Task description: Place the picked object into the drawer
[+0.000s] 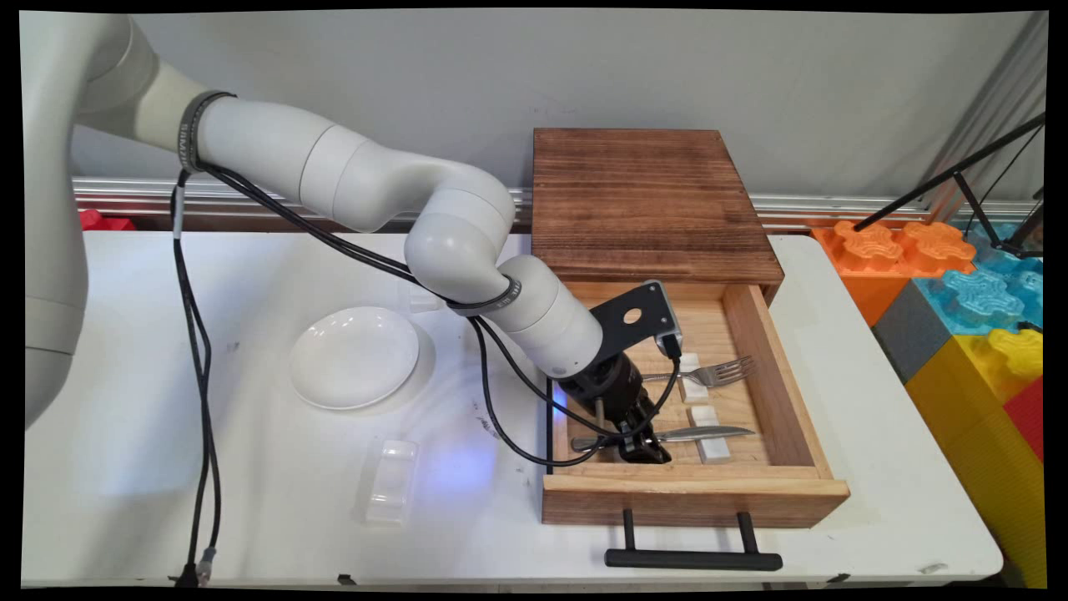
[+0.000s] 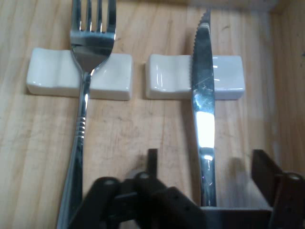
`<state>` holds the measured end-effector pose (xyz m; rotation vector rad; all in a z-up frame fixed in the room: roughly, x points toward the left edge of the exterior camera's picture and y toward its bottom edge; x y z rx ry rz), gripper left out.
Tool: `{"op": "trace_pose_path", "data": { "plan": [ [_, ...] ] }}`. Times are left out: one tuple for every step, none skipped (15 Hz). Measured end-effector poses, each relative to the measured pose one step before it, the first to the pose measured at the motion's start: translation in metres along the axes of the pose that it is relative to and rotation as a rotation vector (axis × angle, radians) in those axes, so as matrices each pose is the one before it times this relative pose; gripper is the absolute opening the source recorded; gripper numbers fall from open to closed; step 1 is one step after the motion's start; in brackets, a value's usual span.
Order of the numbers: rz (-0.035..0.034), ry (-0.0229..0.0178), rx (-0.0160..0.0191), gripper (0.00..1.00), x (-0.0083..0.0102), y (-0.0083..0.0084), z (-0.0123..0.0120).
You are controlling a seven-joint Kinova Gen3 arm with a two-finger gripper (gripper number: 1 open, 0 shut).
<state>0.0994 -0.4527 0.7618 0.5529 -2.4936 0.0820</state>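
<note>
My gripper [image 1: 642, 446] [image 2: 207, 164] is down inside an open wooden drawer [image 1: 692, 494], low over its floor. It is open, and its two fingers [image 2: 151, 160] stand on either side of the handle of a steel knife [image 1: 711, 432] [image 2: 202, 95] with a gap on each side. The knife's blade lies across a white ceramic rest [image 1: 714, 449] [image 2: 167, 76]. A steel fork [image 1: 719, 372] [image 2: 88, 57] lies parallel to it on a second white rest [image 1: 692, 389] [image 2: 47, 72]. The arm hides the inner end of the fork's handle and the middle of the knife's in the main view.
The drawer sticks out of a dark wooden cabinet [image 1: 651, 200], and its black bar handle [image 1: 692, 559] is close to the table's near edge. A white plate [image 1: 355, 357] and a clear plastic box [image 1: 390, 482] lie to the left. Coloured foam blocks [image 1: 959, 288] stand off the table's right.
</note>
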Motion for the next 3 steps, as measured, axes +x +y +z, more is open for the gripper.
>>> {"op": "trace_pose_path", "data": {
  "plan": [
    [0.00178,0.00107,-0.00100,1.00,0.00018,-0.00012,-0.00060],
    [0.00167,0.00202,-0.00102,1.00,0.00052,-0.00017,-0.00076],
    [0.00205,0.00333,-0.00187,1.00,0.00095,-0.00012,-0.00157]
  ]
}}
